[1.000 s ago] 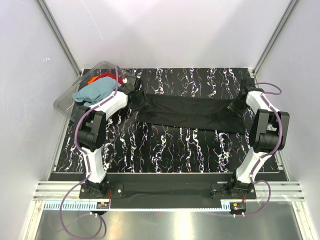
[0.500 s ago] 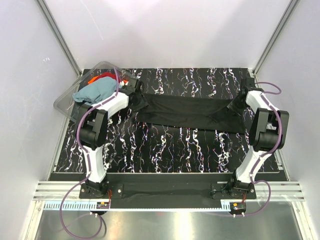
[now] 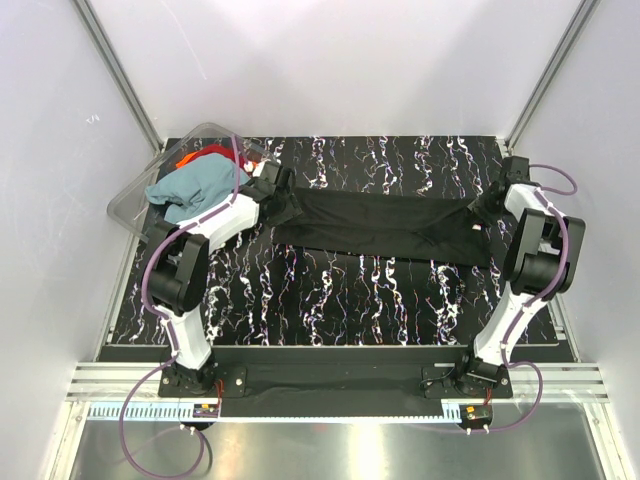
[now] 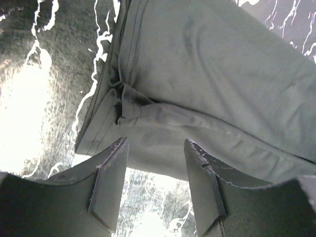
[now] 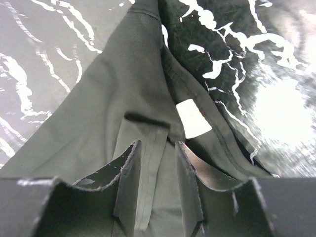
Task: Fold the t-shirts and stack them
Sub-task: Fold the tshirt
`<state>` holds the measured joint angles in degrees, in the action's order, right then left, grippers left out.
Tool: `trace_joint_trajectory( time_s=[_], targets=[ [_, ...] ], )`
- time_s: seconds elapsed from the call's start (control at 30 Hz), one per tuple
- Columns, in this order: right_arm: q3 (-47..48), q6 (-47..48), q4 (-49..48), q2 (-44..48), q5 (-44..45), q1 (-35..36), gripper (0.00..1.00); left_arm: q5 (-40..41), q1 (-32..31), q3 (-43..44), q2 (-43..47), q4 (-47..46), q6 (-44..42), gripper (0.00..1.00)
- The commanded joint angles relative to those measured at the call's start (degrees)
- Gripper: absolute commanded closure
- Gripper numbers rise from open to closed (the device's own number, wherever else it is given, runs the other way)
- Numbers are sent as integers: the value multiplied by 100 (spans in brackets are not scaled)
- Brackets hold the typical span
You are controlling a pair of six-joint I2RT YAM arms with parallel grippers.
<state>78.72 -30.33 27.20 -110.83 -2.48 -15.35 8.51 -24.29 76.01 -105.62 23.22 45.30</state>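
On the black, white-veined table [image 3: 330, 290], the black t-shirt [image 3: 385, 225] lies stretched as a long band across the far half, between my two arms; at its left end my left gripper [image 3: 278, 200] sits low over the cloth, and its wrist view shows the left gripper [image 4: 155, 143] released, jaws standing wide with the shirt's hemmed, bunched corner [image 4: 123, 106] just ahead of the tips and bare table showing in the gap; nothing is pinched there; at the shirt's right end my right gripper [image 3: 478, 213] comes down onto the cloth, and from that wrist the right gripper [image 5: 158, 144] has its jaws partly apart, astride a narrow fold of the black shirt [image 5: 113, 98], beside a white label [image 5: 193, 118]; I cannot tell whether that fold is pinched or merely lies between them; at the far left corner the clear plastic tub [image 3: 130, 200] stands tilted, holding the teal-blue t-shirt [image 3: 190, 183] heaped in front and the red-orange t-shirt [image 3: 205, 153] behind it.
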Motion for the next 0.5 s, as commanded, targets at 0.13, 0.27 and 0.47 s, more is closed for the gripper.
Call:
trace_joint_trajectory(
  time_s=[0.13,0.27,0.47],
  targets=[
    [258,-114,-294,-439,-24,50,60,168,30,-121,95,-450,-12,48],
    [267,-123,-417,-519,-7,50,62,247,39,-227,77,-556,40,48],
    [197,-105,-426,-493,142,50,84,282,30,-244,-81,-573,233,49]
  ],
)
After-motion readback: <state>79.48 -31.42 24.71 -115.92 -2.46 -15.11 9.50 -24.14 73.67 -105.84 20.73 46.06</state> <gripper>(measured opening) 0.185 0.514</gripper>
